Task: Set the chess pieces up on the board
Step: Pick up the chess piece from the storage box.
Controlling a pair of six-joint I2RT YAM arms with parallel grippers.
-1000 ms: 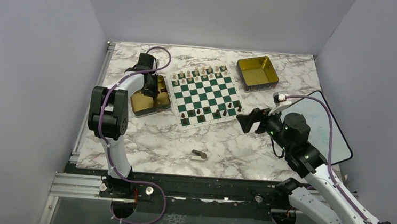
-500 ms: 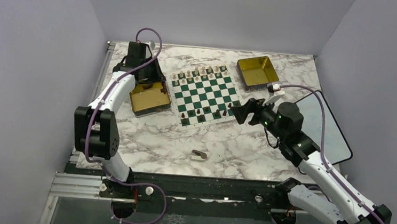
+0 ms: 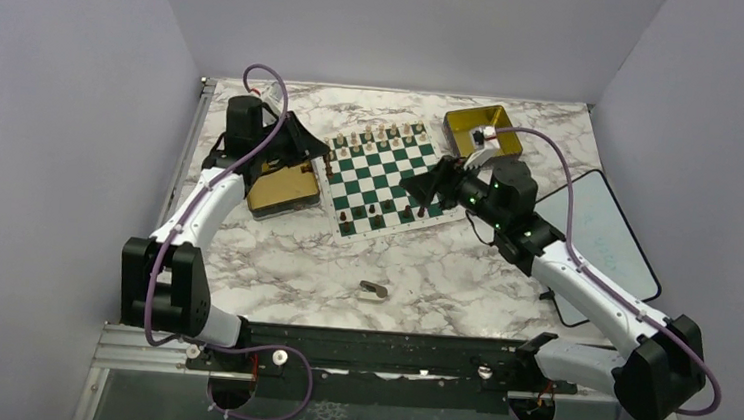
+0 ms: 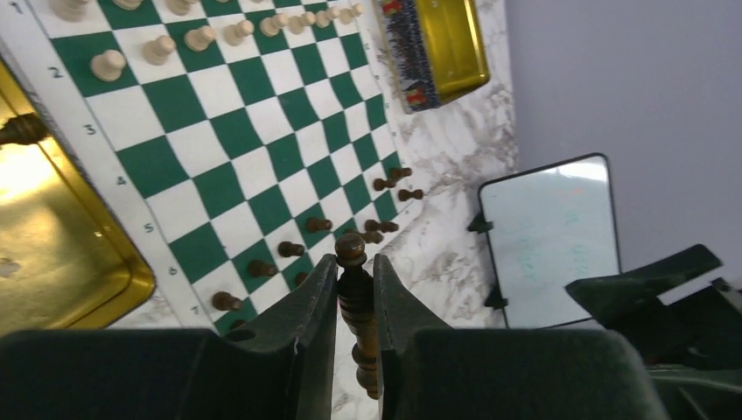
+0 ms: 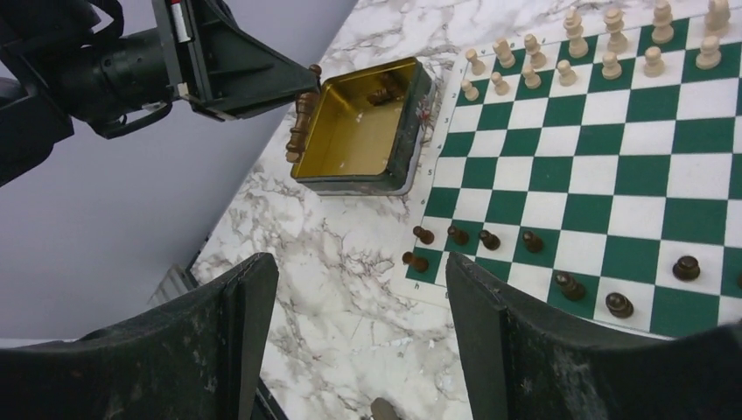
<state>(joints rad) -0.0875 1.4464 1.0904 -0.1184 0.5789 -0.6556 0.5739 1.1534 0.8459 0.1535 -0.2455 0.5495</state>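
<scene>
The green and white board [image 3: 386,176] lies at mid table. Several dark chess pieces [image 3: 388,209] stand on its near rows, also seen in the left wrist view [image 4: 289,249] and the right wrist view [image 5: 490,239]. My left gripper [image 3: 305,148] is above the left gold tin [image 3: 279,191], next to the board's left edge. It is shut [image 4: 354,262] on a tall dark chess piece [image 4: 357,302], which also shows in the right wrist view [image 5: 302,122]. My right gripper [image 3: 422,189] hovers over the board's near right corner, open and empty [image 5: 360,262].
Cream pieces [image 3: 374,135] fill the board's far rows. A dark piece [image 5: 381,90] lies in the left tin [image 5: 350,179]. A second gold tin [image 3: 482,133] stands at the back right. A whiteboard tablet [image 3: 601,243] lies at the right. A small grey object [image 3: 374,290] lies on the marble in front.
My left gripper has risen out of the left tin holding the dark piece and swung towards the board. My right gripper has moved left, over the board's near right corner.
</scene>
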